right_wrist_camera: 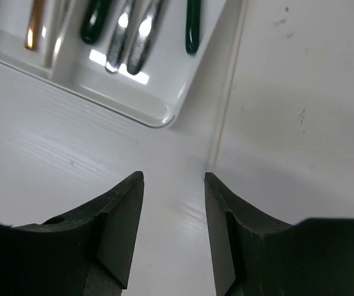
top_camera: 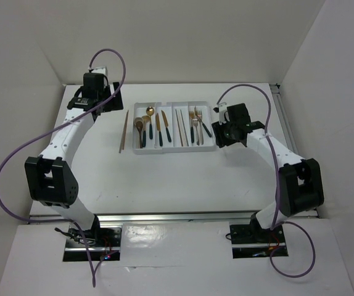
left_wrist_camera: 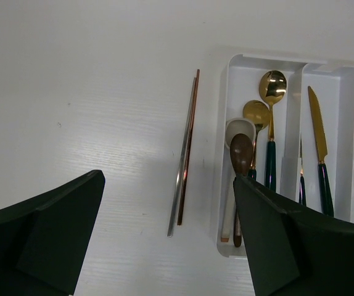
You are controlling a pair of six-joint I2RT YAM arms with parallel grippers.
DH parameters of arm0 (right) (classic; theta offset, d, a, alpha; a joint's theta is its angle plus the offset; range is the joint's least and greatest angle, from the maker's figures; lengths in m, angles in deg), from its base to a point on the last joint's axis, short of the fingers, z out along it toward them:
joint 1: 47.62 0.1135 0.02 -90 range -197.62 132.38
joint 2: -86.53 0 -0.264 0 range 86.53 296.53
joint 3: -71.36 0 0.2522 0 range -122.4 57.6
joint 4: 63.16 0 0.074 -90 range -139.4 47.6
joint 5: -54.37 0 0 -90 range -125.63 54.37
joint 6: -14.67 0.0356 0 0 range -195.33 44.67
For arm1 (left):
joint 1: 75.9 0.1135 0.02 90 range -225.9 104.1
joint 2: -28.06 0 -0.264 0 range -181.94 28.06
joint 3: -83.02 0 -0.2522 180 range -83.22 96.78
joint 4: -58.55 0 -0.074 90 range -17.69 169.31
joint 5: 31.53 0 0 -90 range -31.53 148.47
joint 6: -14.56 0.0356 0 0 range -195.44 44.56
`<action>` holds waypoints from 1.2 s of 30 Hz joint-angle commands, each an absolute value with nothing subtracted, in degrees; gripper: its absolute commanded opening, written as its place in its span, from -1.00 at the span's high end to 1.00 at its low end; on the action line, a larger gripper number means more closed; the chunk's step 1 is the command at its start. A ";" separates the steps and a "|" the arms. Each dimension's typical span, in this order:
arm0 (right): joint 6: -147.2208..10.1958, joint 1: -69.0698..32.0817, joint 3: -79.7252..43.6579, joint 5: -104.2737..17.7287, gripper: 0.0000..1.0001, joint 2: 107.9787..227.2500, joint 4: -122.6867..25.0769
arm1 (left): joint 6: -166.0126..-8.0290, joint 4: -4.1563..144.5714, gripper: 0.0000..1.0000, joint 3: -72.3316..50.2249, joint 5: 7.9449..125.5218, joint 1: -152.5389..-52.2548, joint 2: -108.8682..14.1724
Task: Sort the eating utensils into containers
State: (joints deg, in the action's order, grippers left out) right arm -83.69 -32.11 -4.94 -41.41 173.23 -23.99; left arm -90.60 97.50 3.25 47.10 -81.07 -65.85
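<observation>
The white tray [top_camera: 174, 148] lies at the table's middle back. Its compartments hold, from left to right, spoons [top_camera: 143, 126], knives [top_camera: 160, 126], chopsticks [top_camera: 181, 126] and forks [top_camera: 195, 123]. One pair of chopsticks [top_camera: 124, 131] lies on the table just left of the tray. My left gripper [top_camera: 110, 102] is open and empty, back and left of that pair. In the left wrist view the pair [left_wrist_camera: 186, 154] lies ahead between the wide fingers [left_wrist_camera: 168, 185], beside the tray wall [left_wrist_camera: 225, 123] and spoons [left_wrist_camera: 271, 86]. My right gripper [top_camera: 221, 132] is open and empty at the tray's near right corner [right_wrist_camera: 158, 117].
White walls enclose the table at the back and both sides. A white chopstick lies on the table by the tray's right side. Purple cables [top_camera: 16, 160] loop off both arms. A metal rail [top_camera: 177, 217] runs along the near edge.
</observation>
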 commanded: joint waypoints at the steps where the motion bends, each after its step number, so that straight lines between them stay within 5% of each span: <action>1: -88.77 -34.25 -4.27 -41.16 -0.03 172.05 -24.52 | -90.03 96.31 -1.00 5.28 48.10 -81.26 -65.63; 36: -89.39 -37.34 -8.76 -42.22 0.25 194.29 -33.05 | -89.50 99.03 -1.00 10.56 46.87 -81.26 -68.45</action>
